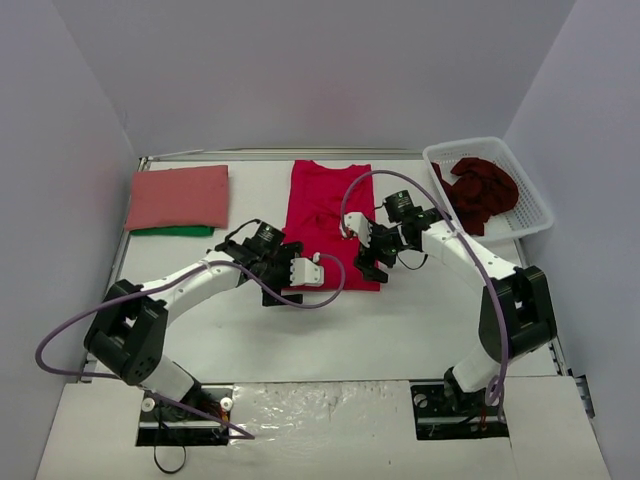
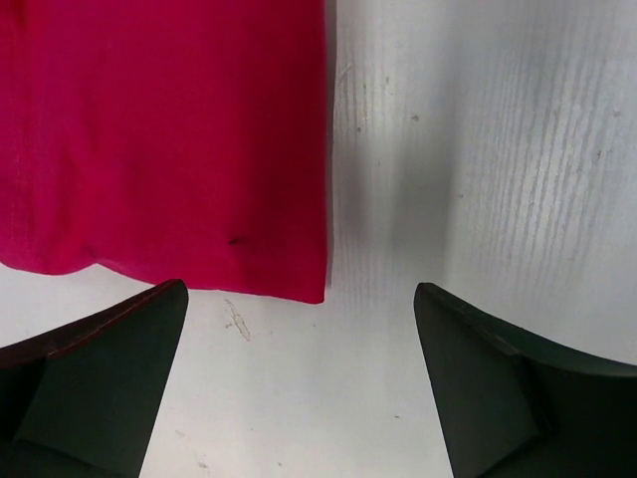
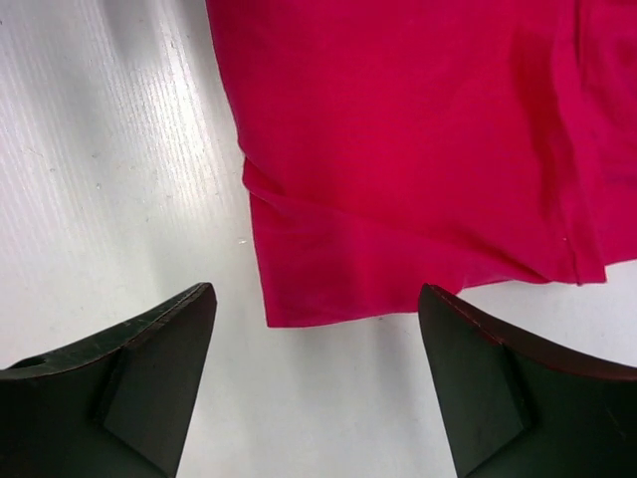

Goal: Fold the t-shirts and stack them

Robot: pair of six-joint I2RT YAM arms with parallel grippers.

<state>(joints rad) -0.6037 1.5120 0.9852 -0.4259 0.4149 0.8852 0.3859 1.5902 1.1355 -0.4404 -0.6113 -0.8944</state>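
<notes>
A bright crimson t-shirt (image 1: 330, 215) lies flat in a long strip at the table's middle, its hem toward me. My left gripper (image 1: 284, 284) is open and empty at the hem's left corner; in the left wrist view that corner (image 2: 299, 284) lies just beyond the gap of my gripper (image 2: 301, 311). My right gripper (image 1: 372, 266) is open and empty at the hem's right corner; in the right wrist view the corner of the shirt (image 3: 299, 299) reaches between the tips of my gripper (image 3: 317, 295). A folded salmon-red shirt (image 1: 178, 195) lies at back left. A dark maroon shirt (image 1: 482, 188) is crumpled in the basket.
The white lattice basket (image 1: 532, 205) stands at the back right. A green folded cloth (image 1: 172, 231) shows under the salmon-red shirt. Purple cables loop over both arms above the crimson shirt. Grey walls close in the left, back and right sides.
</notes>
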